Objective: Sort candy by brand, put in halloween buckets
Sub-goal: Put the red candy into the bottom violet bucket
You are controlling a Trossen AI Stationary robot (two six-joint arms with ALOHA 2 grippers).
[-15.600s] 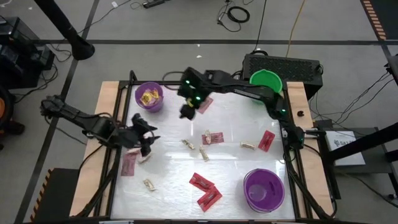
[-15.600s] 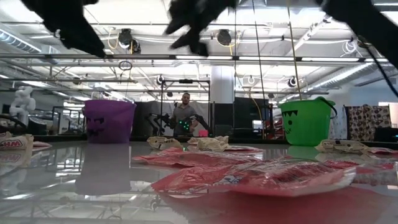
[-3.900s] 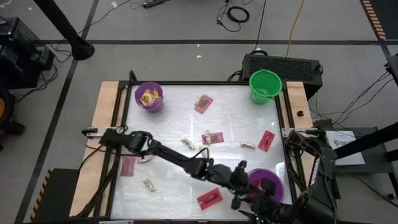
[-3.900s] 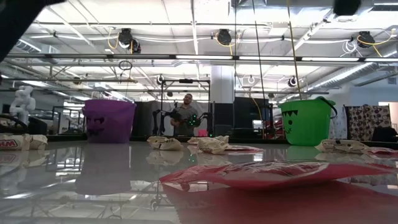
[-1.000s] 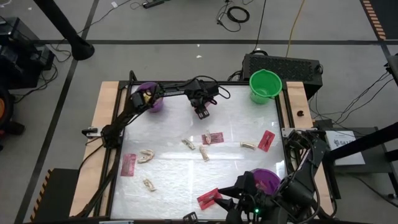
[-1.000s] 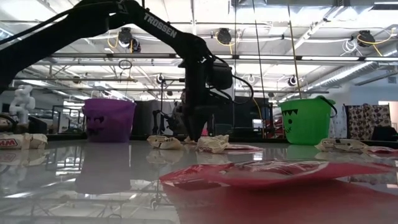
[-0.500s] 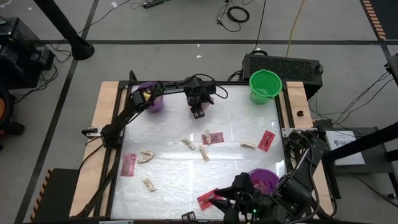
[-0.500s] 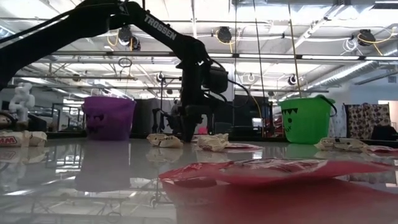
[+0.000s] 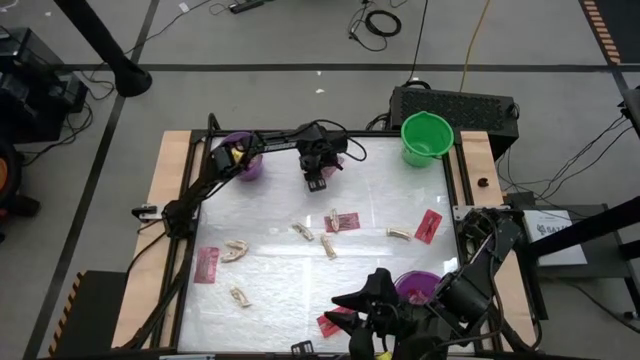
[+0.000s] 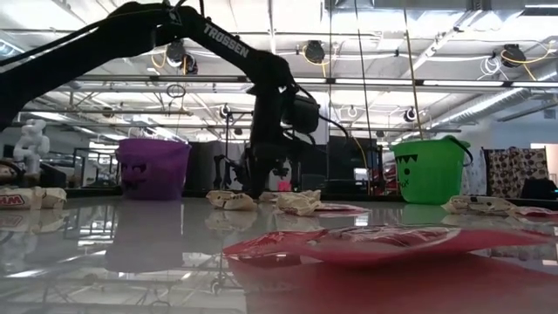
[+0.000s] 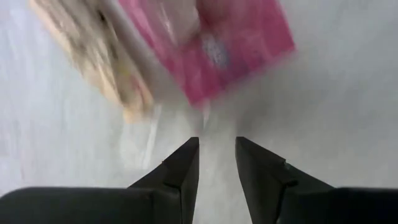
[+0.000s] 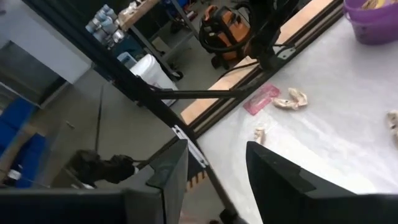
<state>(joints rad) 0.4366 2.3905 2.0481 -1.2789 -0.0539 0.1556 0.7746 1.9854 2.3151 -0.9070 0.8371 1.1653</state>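
— So, what lies at the far left of the overhead picture?

— A flat pink plastic packet (image 9: pixel 206 265), at the lower left of the white table top (image 9: pixel 270 200). A small tan wrapped piece (image 9: pixel 236 251) is just beside it, and a second tan wrapped piece (image 9: pixel 239 296) sits lower down.

— And the upper left?

— A small round purple plastic bucket (image 9: pixel 243 162) with yellow packets (image 9: pixel 236 155) inside. The left arm crosses over its rim.

— Where is the left gripper?

— The left gripper (image 11: pixel 216 152) is at upper centre, right of that bucket and low over the table. Its two dark fingers stand narrowly parted with nothing between them. A pink wrapped candy packet (image 11: pixel 230 43) lies on the table just ahead of the tips, apart from them.

— The middle of the frame?

— Loose sweets: a tan twisted piece (image 9: pixel 302 232), a tan piece below it (image 9: pixel 328 247), and a pink printed packet (image 9: pixel 344 221) near both. Further right are a short tan piece (image 9: pixel 399 234) and a red flat packet (image 9: pixel 428 226).

— And the right side?

— A bright green round plastic bucket (image 9: pixel 427 138) at upper right; its contents I cannot tell. A second purple round bucket (image 9: pixel 415 288) is at lower right, partly hidden by the right arm.

— The right gripper?

— The right gripper (image 12: pixel 216 152) is at bottom centre, just left of that bucket, held above the table near a red packet at the bottom edge (image 9: pixel 333 322). Its fingers are partly open and empty.
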